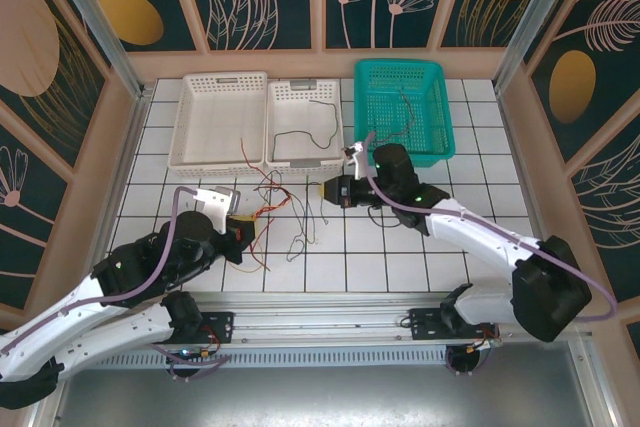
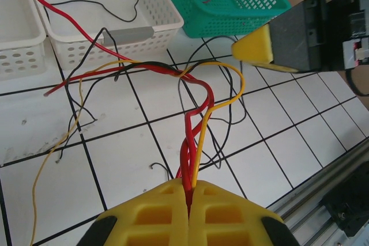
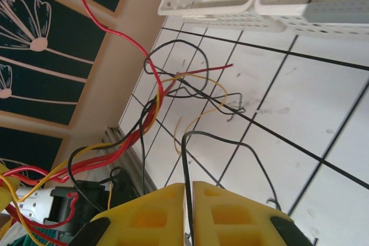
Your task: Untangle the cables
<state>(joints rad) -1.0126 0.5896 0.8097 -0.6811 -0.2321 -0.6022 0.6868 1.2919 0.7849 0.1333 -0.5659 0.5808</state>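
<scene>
Your left gripper (image 2: 189,185) clamped the red-yellow cables (image 2: 188,152) at lower center; the right gripper (image 3: 188,187) pinched a black cable (image 3: 184,159). They looked limp and light, so gripping near the twist seemed best.

Work surface as I see it from above: a table (image 1: 480,237) of white square tiles with dark joints. Along its far edge stand a white basket (image 1: 225,78) and a second white basket (image 1: 300,84), touching side by side, with a teal basket (image 1: 400,64) just to their right. Thin red, black and yellow cables (image 1: 285,209) trail in a loose tangle across the tiles near the white baskets.
</scene>
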